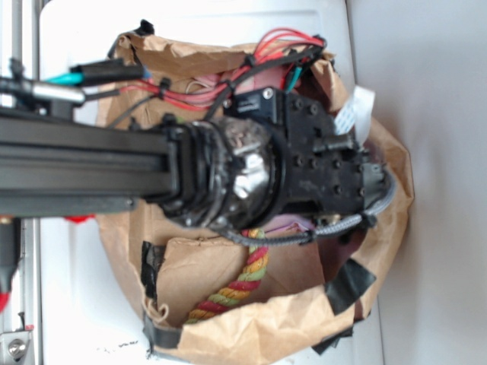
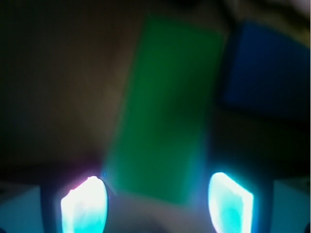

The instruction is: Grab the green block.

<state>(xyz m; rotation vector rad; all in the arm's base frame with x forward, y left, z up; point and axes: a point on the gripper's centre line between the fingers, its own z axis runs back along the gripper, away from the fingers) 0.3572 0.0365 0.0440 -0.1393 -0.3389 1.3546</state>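
Observation:
In the wrist view the green block point(image 2: 165, 111) lies lengthwise straight ahead, a flat bright green rectangle, blurred and very close. My gripper point(image 2: 155, 196) is open. Its two glowing fingertips point(image 2: 85, 206) stand on either side of the block's near end, and I cannot tell whether they touch it. The blue block point(image 2: 265, 68) lies to the upper right of the green one. In the exterior view the gripper head point(image 1: 323, 163) reaches down into a brown paper bag point(image 1: 228, 327) and hides both blocks and the fingers.
The bag's crumpled walls surround the gripper on all sides. A striped rope tail point(image 1: 236, 285) lies in the bag's front part. Red and black cables point(image 1: 274, 46) run over the arm. The bag sits on a white surface point(image 1: 76, 289).

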